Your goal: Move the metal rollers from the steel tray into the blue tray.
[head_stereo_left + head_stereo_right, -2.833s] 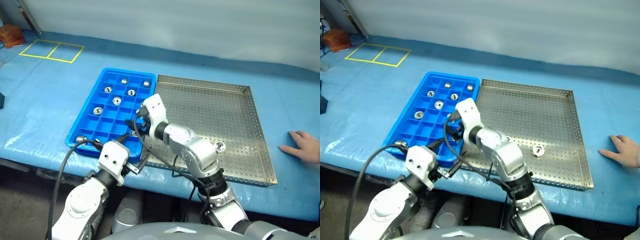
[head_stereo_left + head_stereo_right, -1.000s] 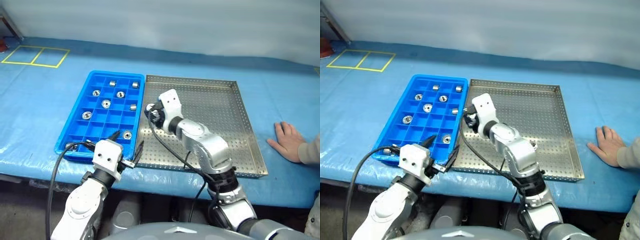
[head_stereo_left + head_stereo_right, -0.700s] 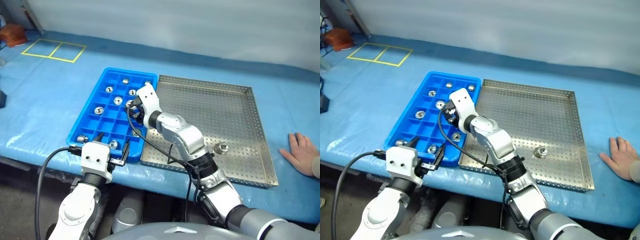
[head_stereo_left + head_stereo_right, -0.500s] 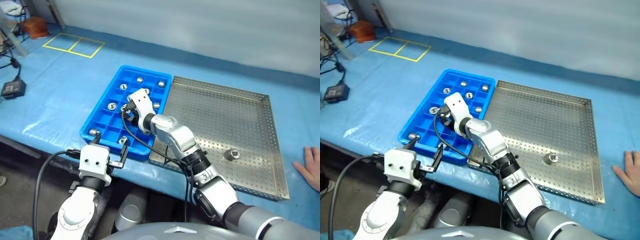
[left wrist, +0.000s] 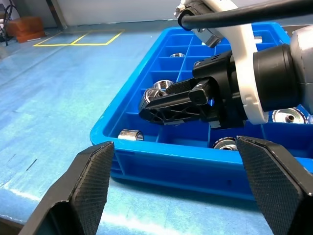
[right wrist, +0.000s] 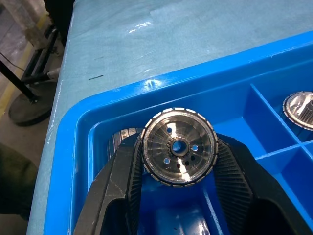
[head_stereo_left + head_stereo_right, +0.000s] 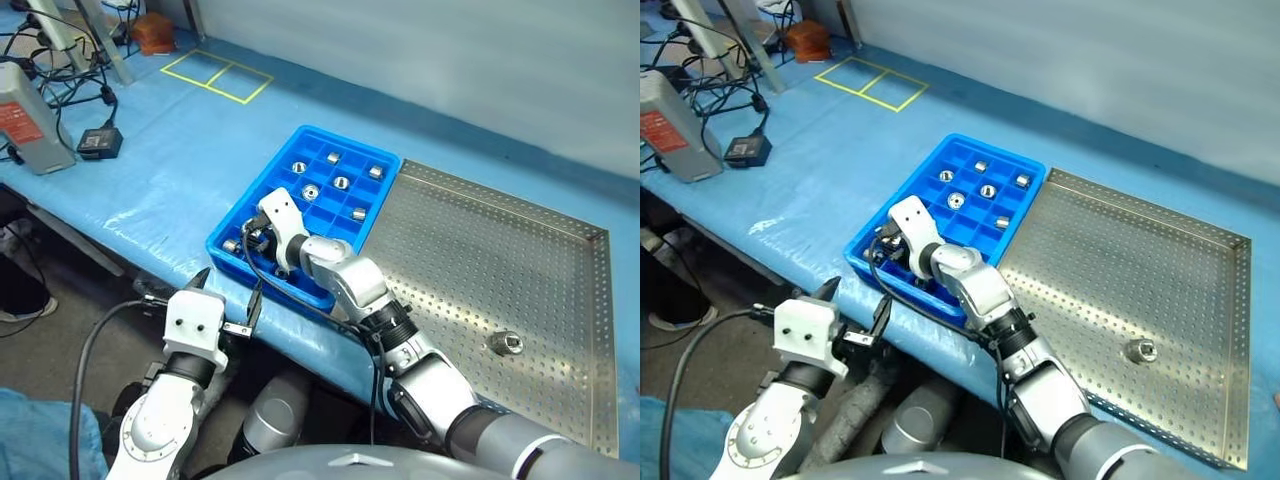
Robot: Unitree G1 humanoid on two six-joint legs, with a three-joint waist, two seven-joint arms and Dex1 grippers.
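The right gripper [image 6: 178,161] is closed tight on one metal roller [image 6: 179,146], its two black fingers [image 6: 124,171] pinching the ribbed rim from either side so the flat face with its centre hole looks back at the wrist. It holds the roller over the near left corner of the blue tray [image 7: 262,192], just above a corner compartment; from where I stand I can't quite tell whether the roller touches the tray floor. Another roller [image 6: 120,139] lies in that same corner pocket, just behind the held one.

The left gripper [image 7: 226,291] hangs off the near edge of the table [image 7: 150,150], in front of the blue tray, jaws spread wide and holding nothing. It is near the right gripper but not touching it or the tray.

More rollers [image 7: 341,183] sit in the far compartments of the blue tray, one to a pocket. To the right, edge to edge with the blue tray, lies the steel tray [image 7: 470,250], with a single roller [image 7: 505,345] resting near its near right part, well apart from both grippers.
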